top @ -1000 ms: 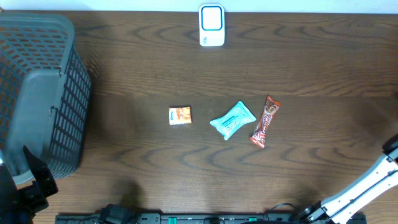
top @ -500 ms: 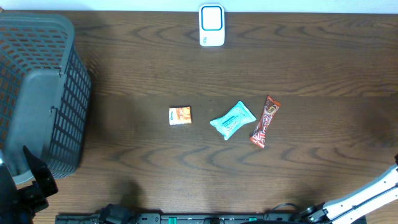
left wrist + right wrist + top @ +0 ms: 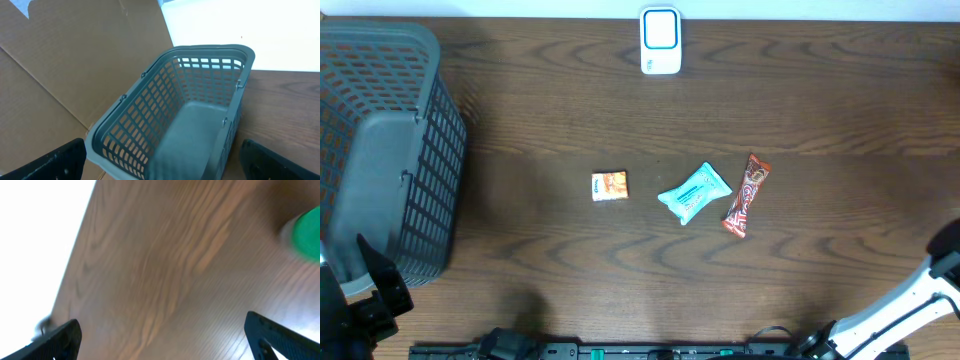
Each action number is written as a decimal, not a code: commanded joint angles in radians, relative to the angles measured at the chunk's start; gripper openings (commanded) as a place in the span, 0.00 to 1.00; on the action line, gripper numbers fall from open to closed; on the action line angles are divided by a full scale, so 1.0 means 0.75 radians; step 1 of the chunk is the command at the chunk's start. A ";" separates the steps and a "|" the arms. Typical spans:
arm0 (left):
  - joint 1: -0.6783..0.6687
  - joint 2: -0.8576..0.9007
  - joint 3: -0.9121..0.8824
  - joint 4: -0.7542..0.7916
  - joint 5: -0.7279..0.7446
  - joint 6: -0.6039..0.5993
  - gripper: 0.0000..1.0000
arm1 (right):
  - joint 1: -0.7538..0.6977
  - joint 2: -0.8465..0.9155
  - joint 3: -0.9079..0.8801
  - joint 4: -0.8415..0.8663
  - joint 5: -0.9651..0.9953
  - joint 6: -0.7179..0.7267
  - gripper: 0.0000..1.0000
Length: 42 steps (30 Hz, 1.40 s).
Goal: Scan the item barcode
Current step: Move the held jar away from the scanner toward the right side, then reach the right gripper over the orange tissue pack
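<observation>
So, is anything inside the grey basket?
Nothing shows inside the basket: the left wrist view gives bare mesh walls and a bare floor. Its nearest end runs off the picture, so that part is unseen.

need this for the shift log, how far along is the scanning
Done: nothing visible; the packet, pouch and bar lie mid-table, basket empty. In hand: nothing; left pincer and right pincer are open, away from them. Left: pick one up, show it to the scanner.

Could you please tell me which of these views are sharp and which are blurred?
Overhead: sharp, evenly lit table. Left wrist: basket crisp, white background blown out. Right wrist: wood grain smeared, green object out of focus, left side washed out.
</observation>
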 commanded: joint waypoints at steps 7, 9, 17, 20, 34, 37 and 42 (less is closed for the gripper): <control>0.006 0.001 0.001 -0.001 -0.008 -0.016 0.98 | 0.429 -0.002 0.002 -0.291 0.190 0.042 0.99; 0.006 0.001 0.001 -0.001 -0.008 -0.016 0.98 | 0.537 -0.002 -0.001 -0.361 0.190 0.040 0.99; 0.006 0.001 0.001 -0.001 -0.008 -0.016 0.98 | 1.059 -0.002 -0.099 -0.366 0.391 -0.094 0.99; 0.006 0.001 0.001 -0.001 -0.008 -0.016 0.98 | 1.250 -0.002 -0.146 -0.366 0.467 -0.094 0.99; 0.006 0.001 0.001 -0.001 -0.008 -0.016 0.98 | 1.734 -0.002 -0.525 -0.142 -0.017 -0.246 0.99; 0.006 0.001 0.001 -0.001 -0.008 -0.016 0.98 | 1.777 0.000 -0.567 -0.005 -0.257 -0.235 0.99; 0.006 0.001 0.001 -0.001 -0.008 -0.016 0.98 | 1.863 0.003 -0.570 0.131 -0.066 -0.157 0.99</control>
